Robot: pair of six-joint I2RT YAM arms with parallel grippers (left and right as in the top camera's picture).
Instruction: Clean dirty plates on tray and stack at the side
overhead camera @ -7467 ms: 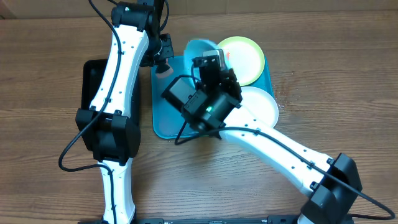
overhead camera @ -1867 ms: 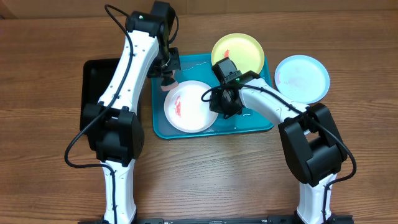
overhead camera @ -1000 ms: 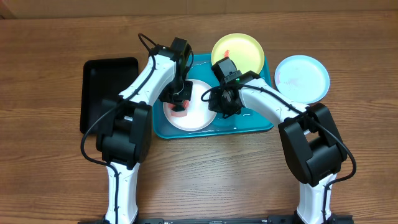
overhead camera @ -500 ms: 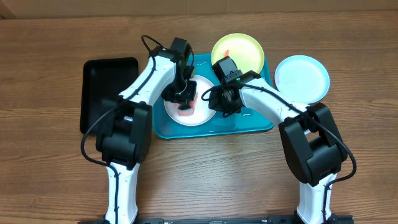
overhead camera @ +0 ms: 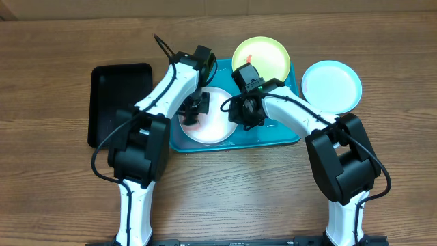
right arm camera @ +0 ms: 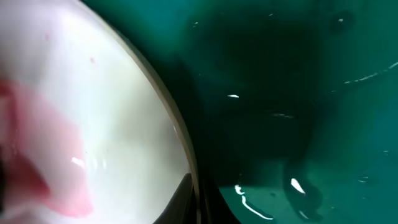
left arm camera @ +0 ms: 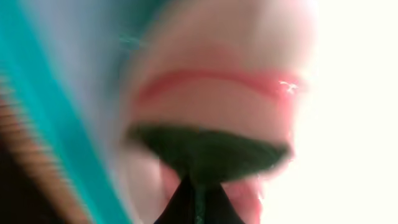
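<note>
The white plate (overhead camera: 217,126) lies in the turquoise tray (overhead camera: 273,135). My left gripper (overhead camera: 196,108) is shut on a pink sponge (overhead camera: 190,118) and presses it on the plate's left part. The left wrist view is blurred and shows the sponge (left arm camera: 211,93), the white plate (left arm camera: 360,124) and the tray (left arm camera: 37,93). My right gripper (overhead camera: 236,115) is shut on the white plate's right rim (right arm camera: 189,180). The yellow-green plate (overhead camera: 261,58), with a red smear, rests on the tray's far right corner. The light blue plate (overhead camera: 331,85) lies on the table to the right of the tray.
A black rectangular tray (overhead camera: 117,102) lies on the table left of the turquoise tray. The wet tray floor (right arm camera: 298,93) shows in the right wrist view. Both arms reach over the tray side by side.
The light blue plate went from the tray to the table at the right. My left gripper came down with the sponge onto the white plate and now sits closer to me; the red smear has faded.
</note>
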